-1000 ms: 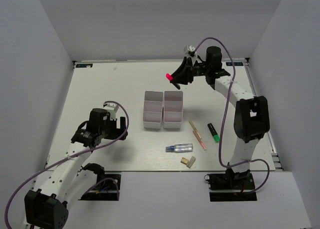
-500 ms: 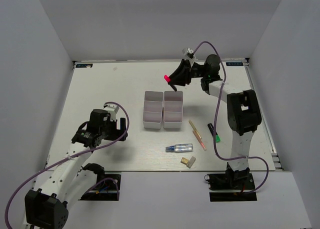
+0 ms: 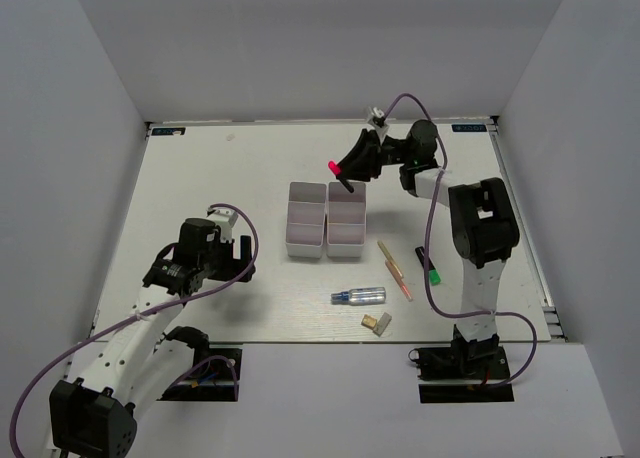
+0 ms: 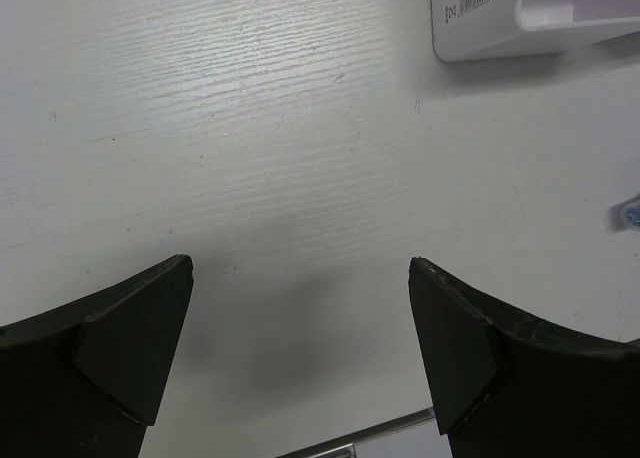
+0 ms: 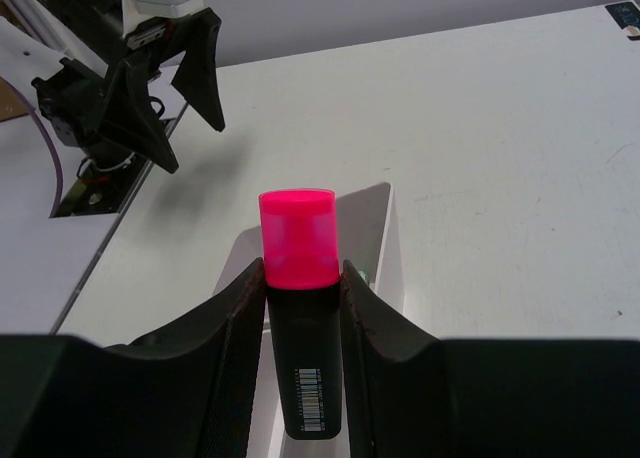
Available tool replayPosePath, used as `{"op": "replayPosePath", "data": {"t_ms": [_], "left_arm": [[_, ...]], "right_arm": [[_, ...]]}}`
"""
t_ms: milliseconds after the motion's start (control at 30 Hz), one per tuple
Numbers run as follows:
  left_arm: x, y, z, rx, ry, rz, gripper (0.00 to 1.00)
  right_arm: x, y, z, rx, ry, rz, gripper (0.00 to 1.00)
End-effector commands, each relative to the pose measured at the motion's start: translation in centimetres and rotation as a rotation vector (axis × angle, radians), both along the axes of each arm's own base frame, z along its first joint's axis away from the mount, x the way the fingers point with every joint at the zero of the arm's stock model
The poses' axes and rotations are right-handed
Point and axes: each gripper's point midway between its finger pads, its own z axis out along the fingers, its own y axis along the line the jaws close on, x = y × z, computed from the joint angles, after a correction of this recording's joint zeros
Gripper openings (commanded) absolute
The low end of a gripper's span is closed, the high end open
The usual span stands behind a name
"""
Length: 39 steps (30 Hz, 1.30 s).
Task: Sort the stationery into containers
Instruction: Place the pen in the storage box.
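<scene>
My right gripper (image 3: 342, 172) (image 5: 302, 278) is shut on a black marker with a pink-red cap (image 5: 298, 240) (image 3: 332, 165), held in the air over the far end of the two white containers (image 3: 325, 219) (image 5: 378, 240). On the table lie a green-capped black marker (image 3: 427, 264), a thin orange pen (image 3: 394, 269), a clear bluish tube (image 3: 360, 296) and a tan block (image 3: 377, 323). Far to the left, my left gripper (image 3: 243, 257) (image 4: 300, 268) stands open over bare table, nothing between its fingers (image 4: 130, 328).
A corner of a white container (image 4: 530, 18) shows at the top right of the left wrist view. White walls enclose the table on three sides. The loose items lie between the containers and the right arm's base (image 3: 465, 363).
The right arm has lowered its gripper slightly, carrying the pink-capped marker down toward the containers' far end. The left arm has not moved.
</scene>
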Motion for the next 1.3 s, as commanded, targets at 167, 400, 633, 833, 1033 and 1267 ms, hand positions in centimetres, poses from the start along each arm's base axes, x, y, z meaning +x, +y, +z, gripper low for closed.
{"op": "replayPosePath", "data": {"t_ms": [167,400,633,833,1033,1267], "left_arm": [[0.4,-0.2,0.6,-0.015,-0.034,-0.008,0.99],[0.3,-0.2,0.4,-0.014,-0.025,-0.010,0.99],[0.3,-0.2,0.6,-0.016,-0.030,-0.008,0.99],[0.3,-0.1,0.5,-0.013,-0.031,-0.007,0.99],[0.3,-0.2,0.6,-0.016,-0.035,-0.009,0.99],[0.3,-0.2,0.7,-0.018,-0.039,-0.009,0.99]], "right_arm": [[0.8,0.3,-1.1,0.010,-0.049,0.007,0.00],[0.9,0.0,-1.8,0.005,-0.048,0.014,0.00],[0.2,-0.2,-2.7,-0.006,-0.038,0.034,0.20],[-0.1,-0.3,-2.6,-0.007,-0.038,0.035,0.30],[0.0,-0.5,-2.5,-0.006,-0.035,0.024,0.36],[-0.1,-0.5,-2.6,-0.007,-0.024,0.016,0.44]]}}
